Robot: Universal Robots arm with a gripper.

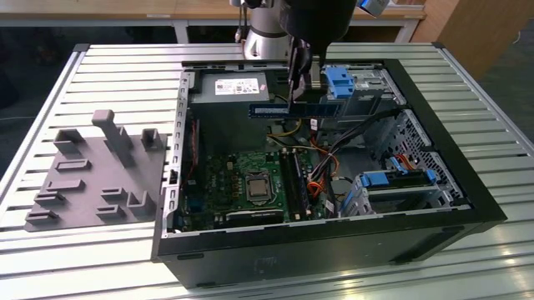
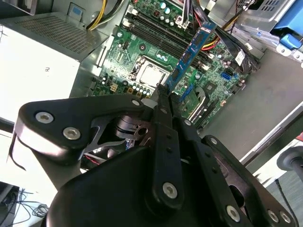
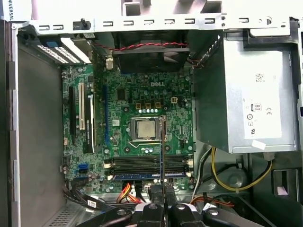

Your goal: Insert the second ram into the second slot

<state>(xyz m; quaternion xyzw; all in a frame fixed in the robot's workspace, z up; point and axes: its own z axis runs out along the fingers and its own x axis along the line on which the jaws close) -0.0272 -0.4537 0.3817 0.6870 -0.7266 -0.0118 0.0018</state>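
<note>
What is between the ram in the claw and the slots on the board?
Nothing visible. The claw holds the ram above the open case, and the slots lie bare under it in the first wrist view. The cables sit beside the slots, not across them.

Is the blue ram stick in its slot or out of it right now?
Out. In the exterior view the gripper holds the second ram above the motherboard, well clear of the slots.
</note>
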